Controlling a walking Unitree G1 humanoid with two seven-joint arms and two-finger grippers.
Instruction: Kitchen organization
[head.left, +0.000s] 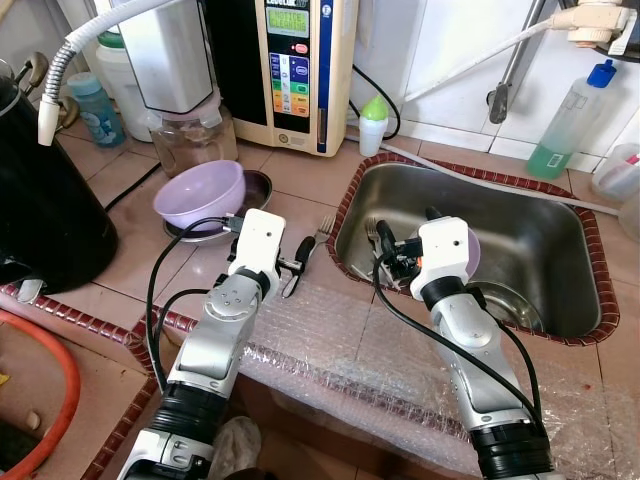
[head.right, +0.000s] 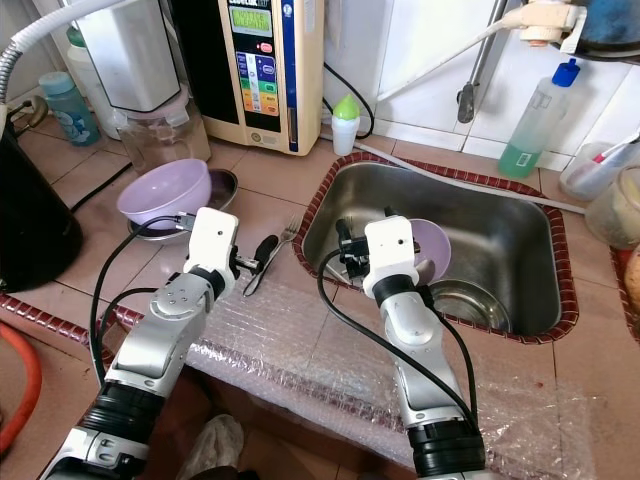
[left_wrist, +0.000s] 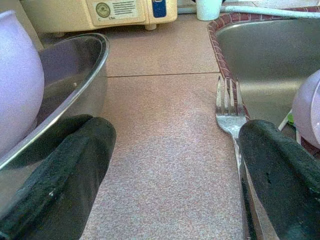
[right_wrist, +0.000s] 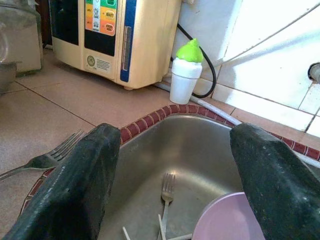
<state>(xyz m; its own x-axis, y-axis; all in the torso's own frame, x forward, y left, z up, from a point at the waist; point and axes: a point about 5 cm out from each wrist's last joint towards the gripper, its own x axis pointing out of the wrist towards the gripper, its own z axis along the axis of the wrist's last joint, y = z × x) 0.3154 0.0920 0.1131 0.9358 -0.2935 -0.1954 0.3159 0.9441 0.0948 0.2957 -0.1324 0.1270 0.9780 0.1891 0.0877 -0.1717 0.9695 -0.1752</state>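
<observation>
My left gripper (left_wrist: 175, 140) rests open and low over the tiled counter. On one side of it is a steel bowl (left_wrist: 70, 75) holding a lilac bowl (head.left: 200, 195). On the other side a fork (head.left: 318, 235) lies beside the sink's brick rim, its handle running under one finger (left_wrist: 280, 175). My right gripper (right_wrist: 175, 150) hangs open above the near left part of the steel sink (head.left: 530, 250), with nothing between its fingers. Below it in the sink lie a second fork (right_wrist: 167, 187) and a second lilac bowl (head.right: 430, 245), partly hidden by the wrist.
A cream water machine (head.left: 300, 60) and a small green-capped white bottle (head.left: 373, 125) stand at the back wall. A black pot (head.left: 40, 200) fills the left side. A green soap bottle (head.left: 570, 120) is behind the sink. Bubble wrap (head.left: 350, 350) covers the front edge.
</observation>
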